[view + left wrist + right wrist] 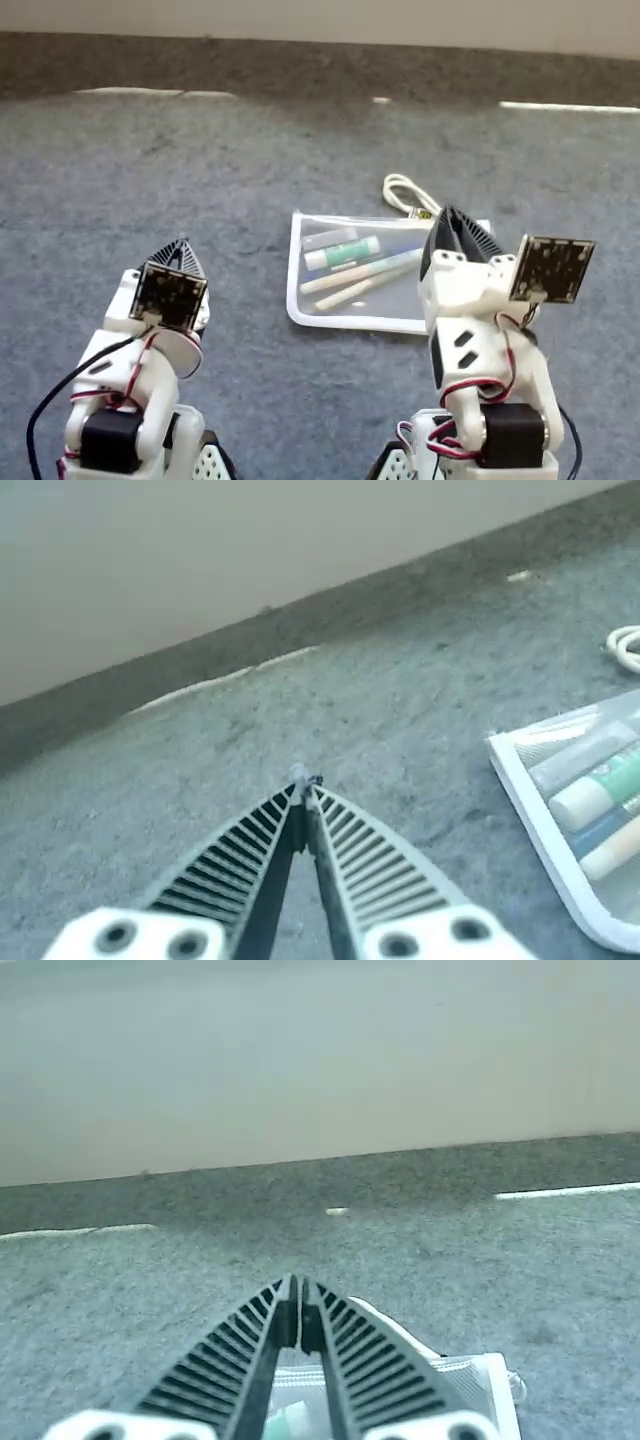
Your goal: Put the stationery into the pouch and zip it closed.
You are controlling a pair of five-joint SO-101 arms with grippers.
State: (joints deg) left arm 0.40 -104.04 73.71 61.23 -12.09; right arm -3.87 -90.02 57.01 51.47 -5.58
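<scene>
- One gripper, my left (185, 244), fingers pressed together, sits well apart from the pouch (385, 305).
- Stationery (345, 262) lies inside it, and it is zipped, so I judge drawing my arms back is the step left.
- My right gripper (452, 213), fingers likewise pressed together, hovers over the pouch's corner; next I must draw that arm back.

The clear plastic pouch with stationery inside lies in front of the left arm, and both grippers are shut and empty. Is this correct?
No. The high view shows the clear plastic pouch in front of the right arm, partly beneath the right gripper. The left gripper and the right one are indeed shut and empty.
</scene>
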